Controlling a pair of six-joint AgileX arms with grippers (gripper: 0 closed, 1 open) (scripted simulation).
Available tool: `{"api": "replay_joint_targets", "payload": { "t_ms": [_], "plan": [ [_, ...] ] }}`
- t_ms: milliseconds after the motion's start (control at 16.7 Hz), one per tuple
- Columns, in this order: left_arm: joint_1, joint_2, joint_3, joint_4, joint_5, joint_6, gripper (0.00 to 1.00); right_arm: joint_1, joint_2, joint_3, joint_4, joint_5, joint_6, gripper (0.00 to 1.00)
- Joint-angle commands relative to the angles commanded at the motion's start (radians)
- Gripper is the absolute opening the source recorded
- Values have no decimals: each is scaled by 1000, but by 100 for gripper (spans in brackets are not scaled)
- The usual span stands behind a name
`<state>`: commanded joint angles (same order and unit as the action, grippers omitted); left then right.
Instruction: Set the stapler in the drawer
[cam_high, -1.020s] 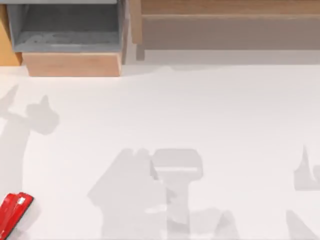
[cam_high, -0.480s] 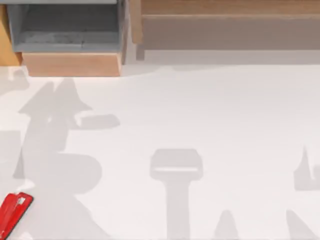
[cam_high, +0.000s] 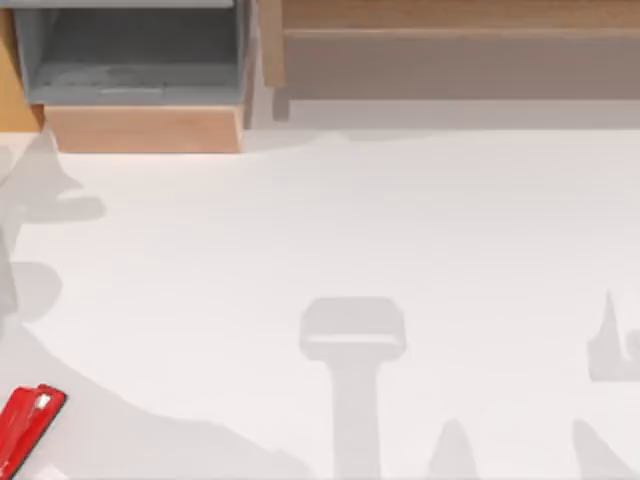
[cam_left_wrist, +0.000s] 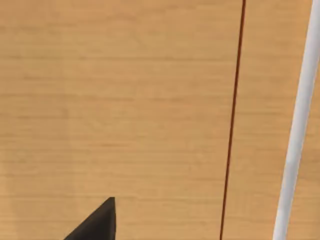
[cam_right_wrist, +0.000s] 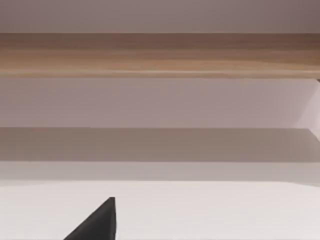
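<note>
Stapler (cam_high: 27, 428) on surface (cam_high: 400, 230), near-left corner, long axis slanting toward drawer (cam_high: 140, 95) far off at back left. Your left arm looks nearer; one dark fingertip (cam_left_wrist: 95, 225) faces wood. How wide its fingers stand: cannot tell. Right arm idle.

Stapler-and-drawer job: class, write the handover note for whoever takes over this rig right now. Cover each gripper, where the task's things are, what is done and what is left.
Grippers: a dark tip of the left gripper shows against a tan wooden surface; a tip of the right gripper shows over the white table, facing the long wooden shelf.
Things: the red stapler lies on the table at the top view's near left corner. The drawer stands open at the far left, its grey floor bare.
Done: drawer open.
Left: grasp the stapler, carry it to the drawer, set it inside.
</note>
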<state>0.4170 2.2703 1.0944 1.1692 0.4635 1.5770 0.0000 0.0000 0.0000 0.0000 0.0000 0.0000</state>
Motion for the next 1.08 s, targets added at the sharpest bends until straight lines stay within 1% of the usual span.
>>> {"api": "replay_joint_targets", "payload": {
  "t_ms": [420, 780, 1020, 1080],
  "plan": [
    [-3, 9, 5, 2, -1, 7, 100, 0, 0, 0, 0, 0, 0, 100],
    [-22, 59, 110, -49, -21, 7, 100, 0, 0, 0, 0, 0, 0, 100],
    [-24, 64, 120, -55, -23, 7, 100, 0, 0, 0, 0, 0, 0, 100],
    [-24, 64, 120, -55, -23, 7, 92, 0, 0, 0, 0, 0, 0, 100]
  ]
}}
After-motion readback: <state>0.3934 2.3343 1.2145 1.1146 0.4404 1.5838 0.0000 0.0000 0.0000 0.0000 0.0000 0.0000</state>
